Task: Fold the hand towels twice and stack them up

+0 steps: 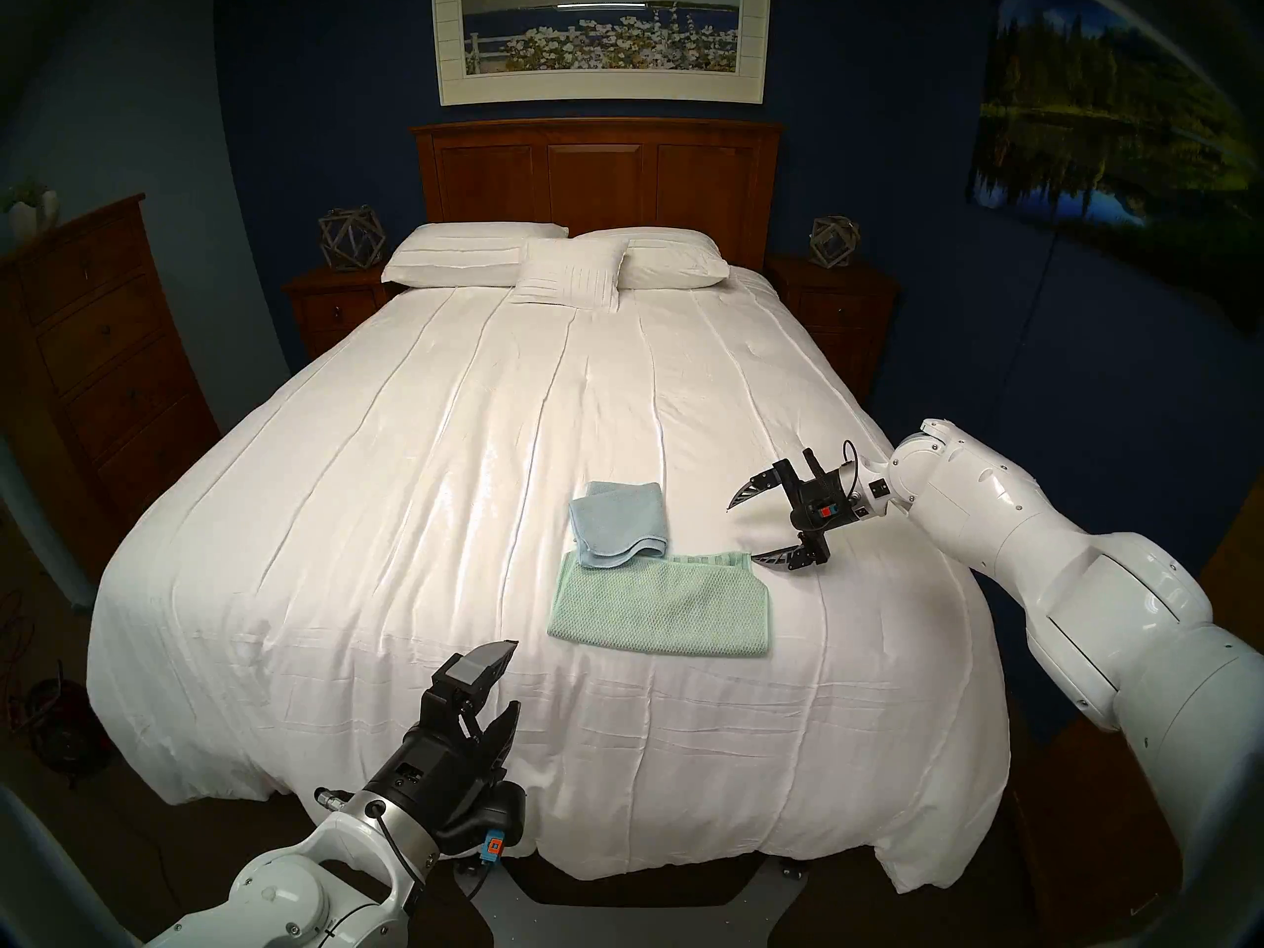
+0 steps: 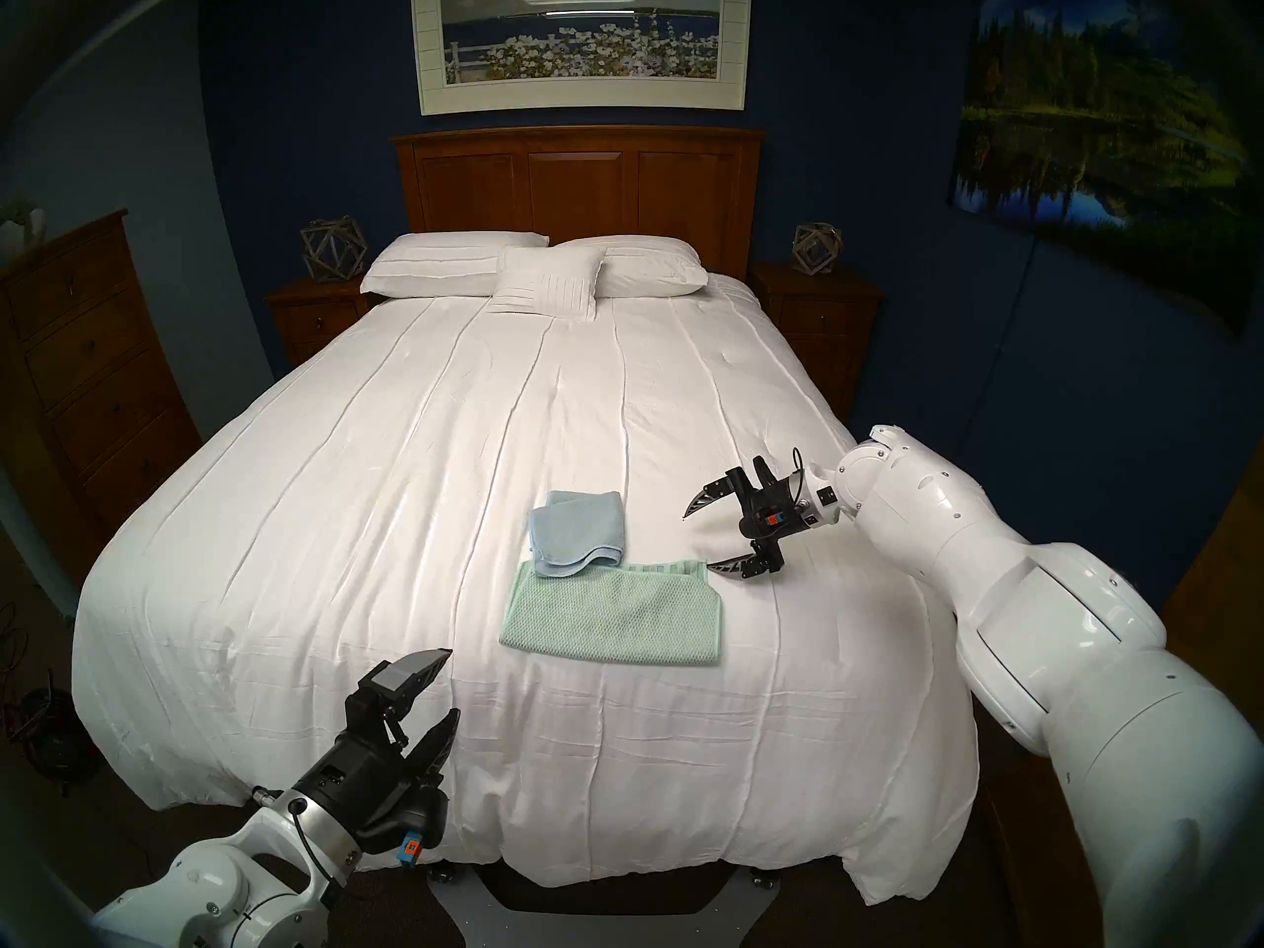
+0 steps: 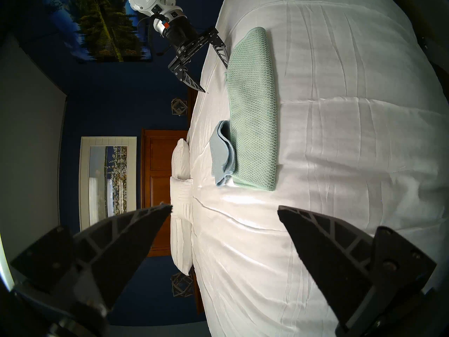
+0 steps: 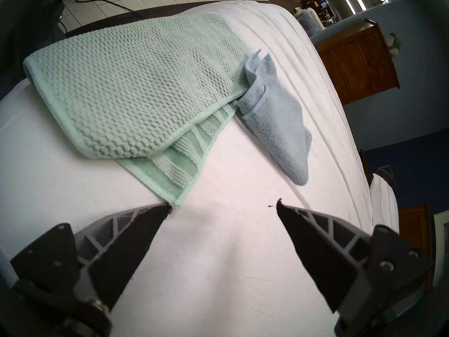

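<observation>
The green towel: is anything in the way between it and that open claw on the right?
Nothing visible. The right gripper hangs open beside the green towel's far right corner, only bare bedspread between them.

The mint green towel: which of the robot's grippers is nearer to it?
Right. The right gripper sits open beside the mint green towel's far right corner; the left gripper hangs apart, near the bed's foot.

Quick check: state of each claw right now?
Left claw: open, holding nothing.
Right claw: open, empty, beside the green towel.
</observation>
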Controlling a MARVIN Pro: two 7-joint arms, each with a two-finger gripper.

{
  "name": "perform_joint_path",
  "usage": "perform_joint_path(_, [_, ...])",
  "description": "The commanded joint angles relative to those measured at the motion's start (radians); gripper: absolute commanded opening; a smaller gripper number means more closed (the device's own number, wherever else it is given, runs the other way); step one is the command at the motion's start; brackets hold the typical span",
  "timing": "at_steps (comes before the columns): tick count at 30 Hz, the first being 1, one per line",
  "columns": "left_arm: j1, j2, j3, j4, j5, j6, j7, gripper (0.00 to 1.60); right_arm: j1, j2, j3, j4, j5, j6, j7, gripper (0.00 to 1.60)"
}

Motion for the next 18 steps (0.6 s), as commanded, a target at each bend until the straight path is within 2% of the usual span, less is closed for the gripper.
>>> perform_joint_path(1, [-0.002, -0.001, 0.001, -0.016, 0.000, -0.001, 0.004, 1.60, -0.031, 0.075, -0.009, -0.075, 0.026, 0.001, 0.041, 1.60])
perform_joint_path(10, [-0.004, -0.001, 0.002, -0.014, 0.000, -0.001, 0.004, 1.60, -0.067, 0.115, -0.009, -0.183, 0.065, 0.001, 0.021, 1.60])
perform_joint_path(18, [-0.005, -0.001, 0.002, -0.015, 0.000, -0.001, 0.004, 1.60, -0.107, 0.175, -0.008, -0.290, 0.108, 0.001, 0.017, 1.60])
